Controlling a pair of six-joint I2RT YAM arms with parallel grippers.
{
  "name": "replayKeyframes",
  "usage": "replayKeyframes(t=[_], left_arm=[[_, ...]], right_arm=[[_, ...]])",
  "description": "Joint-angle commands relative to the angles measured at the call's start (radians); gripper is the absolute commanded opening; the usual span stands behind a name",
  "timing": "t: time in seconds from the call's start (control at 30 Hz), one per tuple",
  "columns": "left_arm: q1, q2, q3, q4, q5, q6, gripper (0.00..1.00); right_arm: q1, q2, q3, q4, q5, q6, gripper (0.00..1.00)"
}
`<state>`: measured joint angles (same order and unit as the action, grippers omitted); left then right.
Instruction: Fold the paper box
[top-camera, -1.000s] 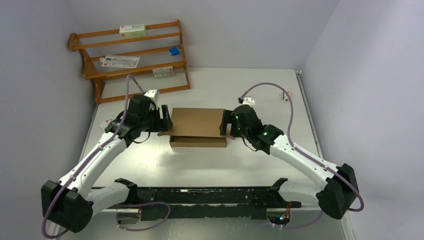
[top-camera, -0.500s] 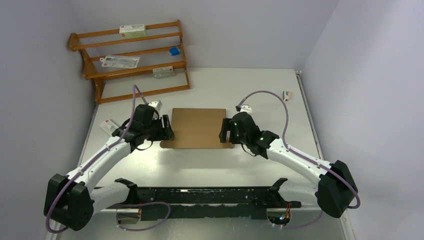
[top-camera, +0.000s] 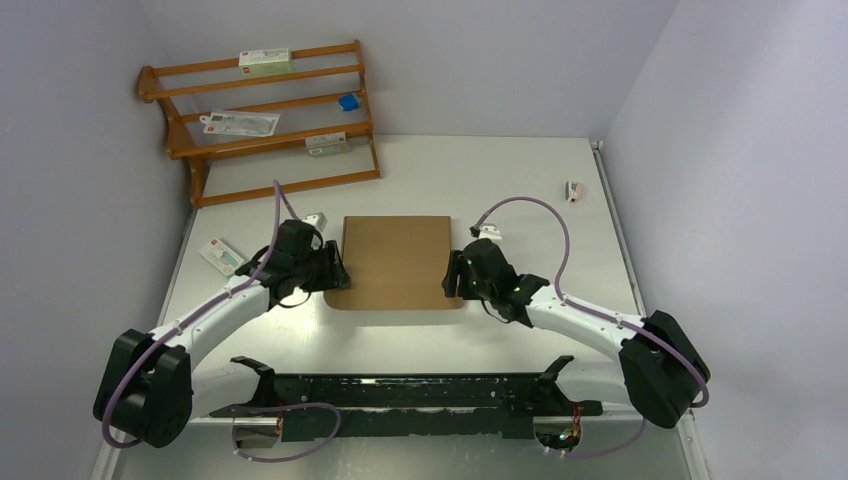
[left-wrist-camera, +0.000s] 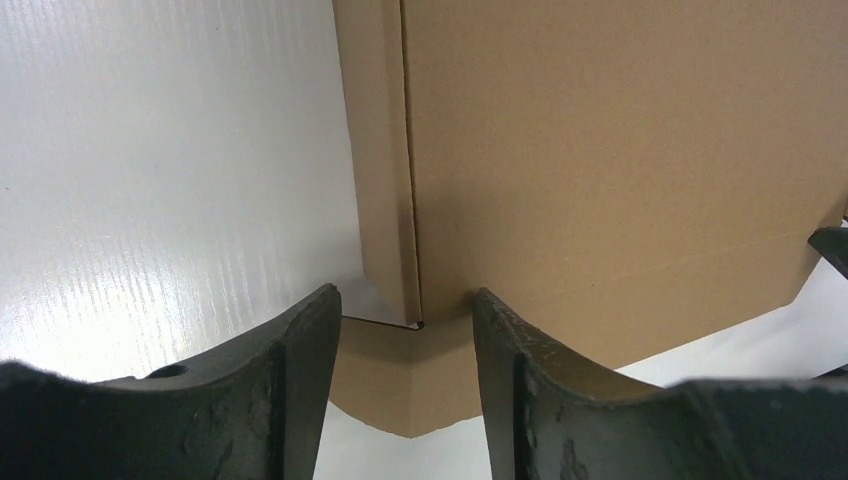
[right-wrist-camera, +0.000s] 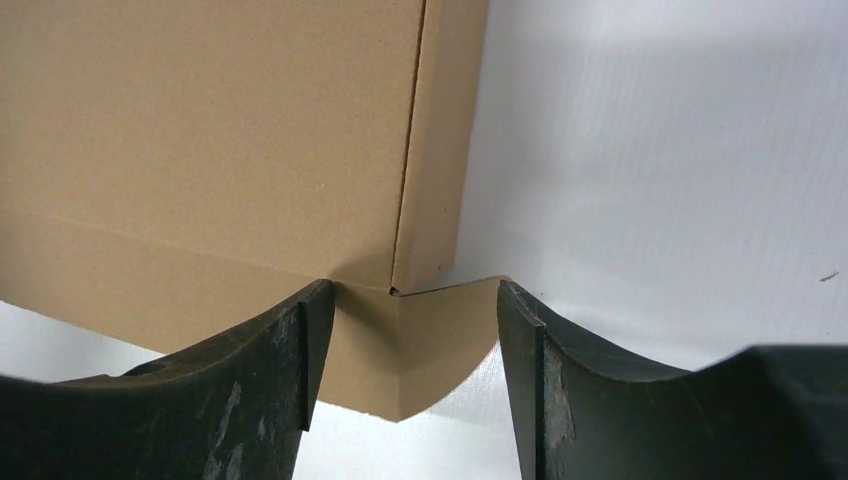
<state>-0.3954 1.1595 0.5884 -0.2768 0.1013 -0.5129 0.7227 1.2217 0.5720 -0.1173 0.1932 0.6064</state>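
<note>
Pincers (left-wrist-camera: 405, 305) (right-wrist-camera: 412, 292) parted astride paper box (top-camera: 395, 260) corners

White glossy table top (top-camera: 520, 170) carrying four things.
A flat, shallow brown cardboard box (top-camera: 397, 262) lies closed at the middle. A slatted orange-brown wooden rack (top-camera: 262, 120) stands at the far left corner. A small white printed packet (top-camera: 219, 255) lies near the left edge, and a tiny white-and-pink object (top-camera: 573, 189) sits well apart, toward the far right.

Paper box (right-wrist-camera: 200, 130) fills 10 o'clock, narrow side strip along right edge. Rounded flap corner (right-wrist-camera: 400, 380) at 6 o'clock, between spread fingers (right-wrist-camera: 270, 390) of right end effector (right-wrist-camera: 412, 292). White table (right-wrist-camera: 680, 150) at 2 o'clock.
</note>
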Motion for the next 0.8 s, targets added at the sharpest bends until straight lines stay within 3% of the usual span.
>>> replayKeyframes(t=[0.0, 0.23, 0.5, 0.67, 0.77], left_arm=[[-0.005, -0.010, 0.001, 0.014, 0.000, -0.005, 0.56], [-0.005, -0.058, 0.073, -0.056, -0.034, 0.017, 0.59], [-0.005, -0.114, 0.190, -0.149, -0.099, 0.081, 0.69], [0.010, -0.101, 0.245, -0.183, -0.172, 0.154, 0.81], [0.074, -0.056, 0.308, -0.219, -0.148, 0.222, 0.85]], right_arm=[[-0.005, -0.031, -0.012, -0.012, 0.018, -0.025, 0.64], [-0.017, -0.098, 0.068, -0.059, -0.008, -0.094, 0.65], [-0.007, -0.116, 0.120, -0.072, -0.146, -0.328, 0.77], [0.115, -0.093, 0.122, -0.041, -0.179, -0.520, 0.81], [0.216, -0.067, 0.132, -0.037, -0.145, -0.661, 0.83]])
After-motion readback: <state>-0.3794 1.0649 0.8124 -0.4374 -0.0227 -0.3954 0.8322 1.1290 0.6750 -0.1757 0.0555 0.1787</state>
